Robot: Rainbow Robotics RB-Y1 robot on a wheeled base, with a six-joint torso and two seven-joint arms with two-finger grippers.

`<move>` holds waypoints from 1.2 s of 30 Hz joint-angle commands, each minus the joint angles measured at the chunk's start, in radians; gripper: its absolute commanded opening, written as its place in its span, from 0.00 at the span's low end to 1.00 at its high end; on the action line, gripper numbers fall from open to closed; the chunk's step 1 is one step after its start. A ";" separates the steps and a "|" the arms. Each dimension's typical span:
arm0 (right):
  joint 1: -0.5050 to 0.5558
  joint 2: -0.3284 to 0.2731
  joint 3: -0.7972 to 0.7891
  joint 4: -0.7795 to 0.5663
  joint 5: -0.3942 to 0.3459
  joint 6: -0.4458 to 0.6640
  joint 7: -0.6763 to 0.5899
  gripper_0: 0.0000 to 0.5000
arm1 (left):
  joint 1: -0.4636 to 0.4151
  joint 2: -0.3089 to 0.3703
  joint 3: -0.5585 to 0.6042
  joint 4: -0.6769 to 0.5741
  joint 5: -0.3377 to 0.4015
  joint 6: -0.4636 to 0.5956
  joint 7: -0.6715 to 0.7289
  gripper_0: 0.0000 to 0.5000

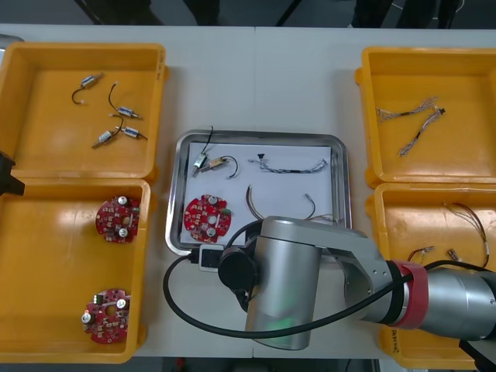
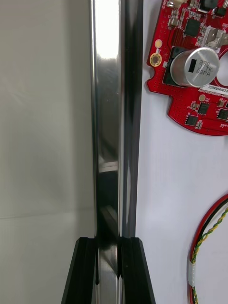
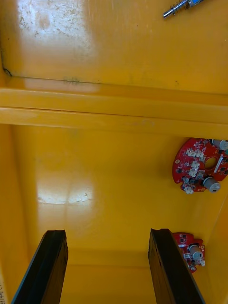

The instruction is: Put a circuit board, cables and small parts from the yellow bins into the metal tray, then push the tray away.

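**Metal rim pinched: push straight, low and slow**

Metal sits between the black jaws of the right gripper [image 2: 108,249]. They stand narrow, closed across the near rim of the metal tray [image 2: 107,95]. The tray looks loaded, so I judge the step in hand to be the push away.

Just inside the rim, beside the fingers, a red and yellow cable [image 2: 209,237] lies on the white floor. The circuit board [image 2: 192,71] lies a little farther along the rim. Deeper in are a small metal part [image 1: 203,162] and a twisted blue and white cable [image 1: 291,165].

Nothing in the tray is fastened down, so the wrist should keep level and the rim should not lift. A slow start would keep the load from sliding. A pinch off the rim's middle could swing the tray, so the drive should run square to the rim.

Beyond the tray, bare table [image 1: 256,77] runs between the yellow bins [image 1: 46,271], which lie near on both sides. The tray should be kept off their walls.

The left gripper [image 3: 107,232] hangs idle over the near left bin, jaws wide.
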 commanded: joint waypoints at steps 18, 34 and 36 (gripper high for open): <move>-0.265 -0.071 0.087 0.037 -0.066 -0.013 -0.019 0.00 | 0.014 0.041 0.031 -0.028 0.008 0.006 -0.099 1.00; -0.359 -0.042 0.078 0.156 -0.038 -0.036 -0.023 0.00 | 0.014 0.041 0.031 -0.028 0.008 0.006 -0.099 1.00; -0.368 -0.031 0.068 0.179 -0.038 -0.038 -0.023 0.00 | 0.014 0.041 0.031 -0.028 0.008 0.006 -0.099 1.00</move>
